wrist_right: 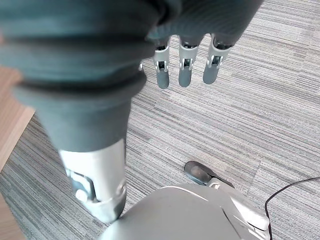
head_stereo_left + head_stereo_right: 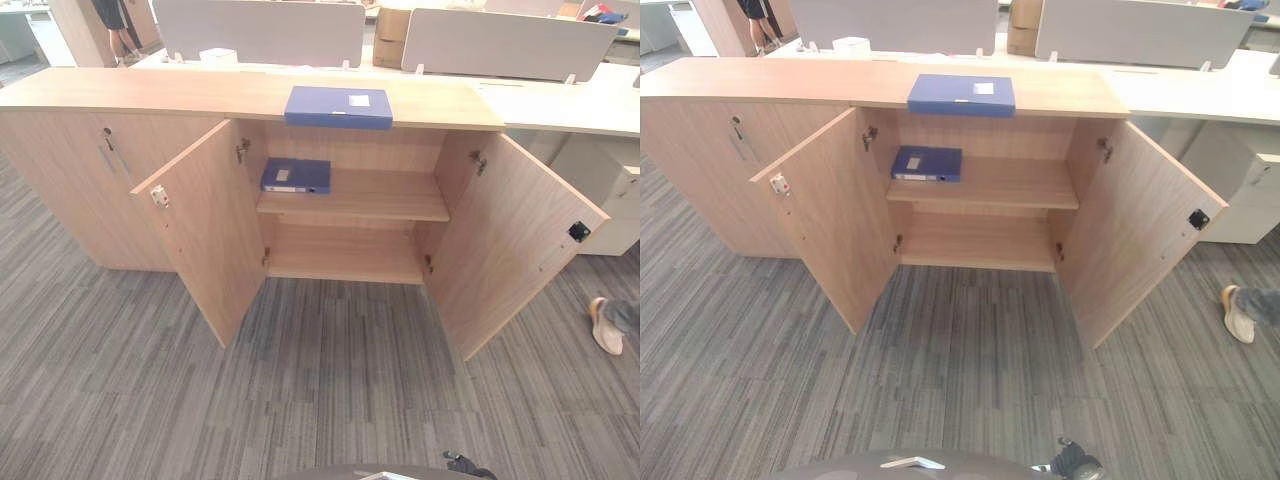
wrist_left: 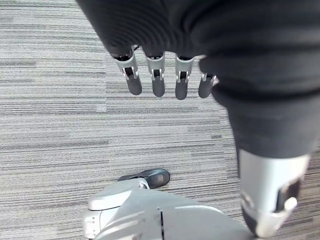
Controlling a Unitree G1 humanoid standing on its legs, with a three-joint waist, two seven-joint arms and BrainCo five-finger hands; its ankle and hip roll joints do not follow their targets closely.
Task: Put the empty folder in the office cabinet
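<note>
A blue folder lies flat on top of the long wooden cabinet, near its front edge above the open compartment. Both cabinet doors stand wide open: the left door and the right door. A second blue folder lies on the left part of the upper shelf inside. The lower shelf holds nothing. My left hand hangs over the carpet with straight fingers and holds nothing. My right hand hangs the same way, fingers straight, empty.
Grey striped carpet lies between me and the cabinet. A person's shoe rests on the floor at the right, past the open right door. Desks with grey partitions stand behind the cabinet. Another person's legs show at the far left back.
</note>
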